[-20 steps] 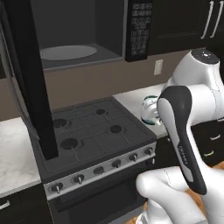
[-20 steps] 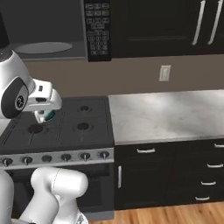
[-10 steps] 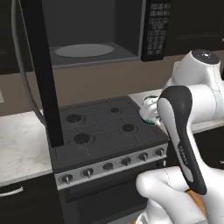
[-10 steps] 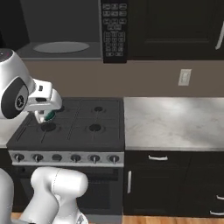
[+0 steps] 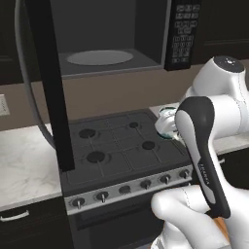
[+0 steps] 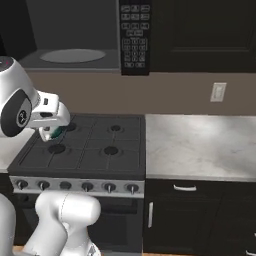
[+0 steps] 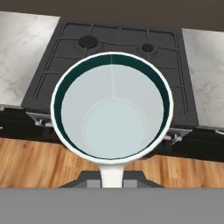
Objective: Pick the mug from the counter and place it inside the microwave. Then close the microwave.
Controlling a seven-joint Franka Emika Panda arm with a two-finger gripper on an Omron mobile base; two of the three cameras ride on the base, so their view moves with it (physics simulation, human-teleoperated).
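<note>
- The mug [image 7: 111,109] is off the desk, carried in the air in front of the black gas stovetop [image 5: 116,148], near its middle; the left base view shows it just beside the arm's dark forearm, at the stove's right edge [image 5: 166,124].
- In the hand view the mug's mouth faces the camera — teal band inside the rim, pale inside; its handle runs down toward the bottom edge.
- The fingers [image 7: 111,177] are closed down tight on the mug; their tips are hidden behind it.
- In the right base view the hand sits over the stove's left side, a teal patch of mug [image 6: 56,132] showing under it.
- The microwave [image 5: 109,41] stands open above the stove — its door [image 5: 48,82] swung out to the left, round grey turntable [image 5: 99,57] bare, keypad [image 6: 134,35] at the right.
- Marbled desk [image 6: 200,145] flanks the stove on both sides, over black drawers [image 6: 185,200].
- Wall outlet [image 6: 217,92] above the right desk.
</note>
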